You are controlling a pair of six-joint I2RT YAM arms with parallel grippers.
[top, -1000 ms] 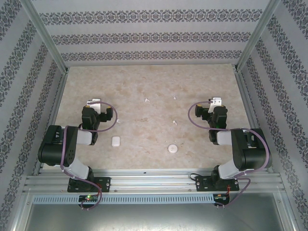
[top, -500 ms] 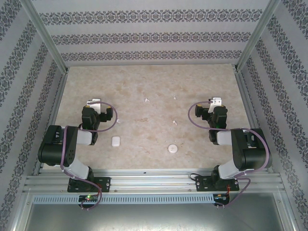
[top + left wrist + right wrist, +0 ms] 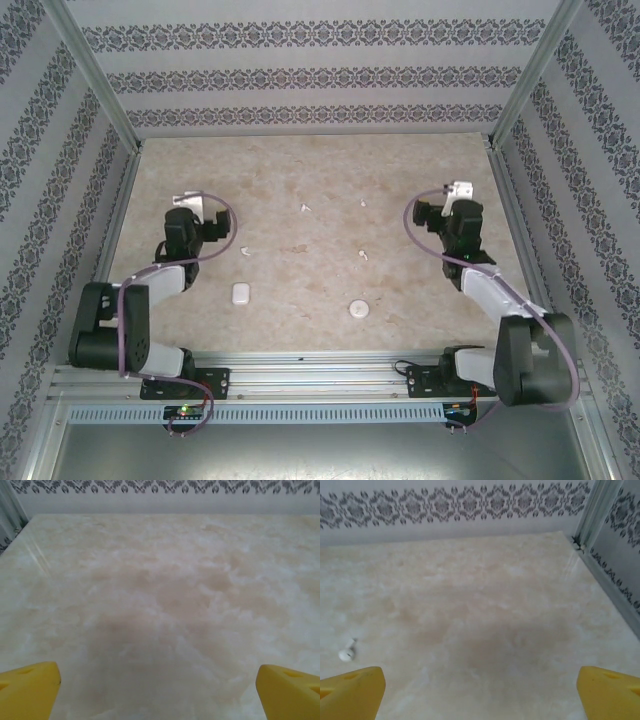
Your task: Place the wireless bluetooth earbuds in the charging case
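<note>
You face a beige marbled table (image 3: 320, 170), tiny white earbuds (image 3: 305, 208), yellow fingertips (image 3: 27, 690), and white walls (image 3: 320, 58) with grey floral bands.

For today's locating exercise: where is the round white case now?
Top view: the round case lies near the table's front edge, slightly right of centre, an earbud just beyond it and the oblong case to its left.

Both arms are pointing toward 12 o'clock, jaws gaping.
The left gripper (image 3: 188, 204) is hovering at 9 o'clock in the top view, the right gripper (image 3: 458, 190) at 3 o'clock, both holding nothing.
</note>
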